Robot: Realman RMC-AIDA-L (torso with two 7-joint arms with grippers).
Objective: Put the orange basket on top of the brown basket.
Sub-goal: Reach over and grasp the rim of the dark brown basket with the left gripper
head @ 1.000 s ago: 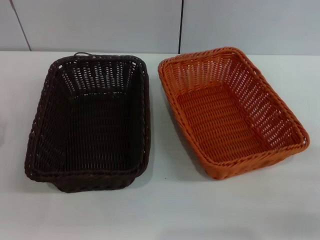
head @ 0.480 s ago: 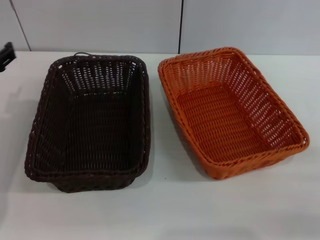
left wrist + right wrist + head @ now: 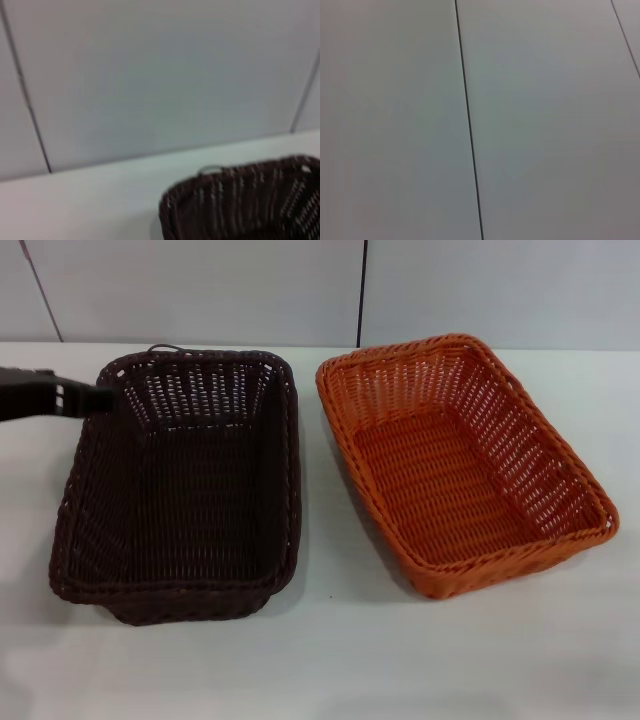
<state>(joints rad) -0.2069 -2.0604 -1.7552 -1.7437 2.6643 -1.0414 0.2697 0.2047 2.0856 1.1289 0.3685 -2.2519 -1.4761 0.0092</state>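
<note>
The orange basket sits on the white table at the right in the head view, empty. The brown basket sits to its left, also empty, a small gap between them. My left gripper comes in from the left edge in the head view and reaches the brown basket's far left corner. The left wrist view shows that basket's corner close by. My right gripper is out of view; its wrist view shows only a wall.
The white table has bare room in front of both baskets. A grey panelled wall stands behind the table's far edge.
My left gripper has come in from the left edge and moved right to the brown basket's far left corner. The baskets have not moved.
</note>
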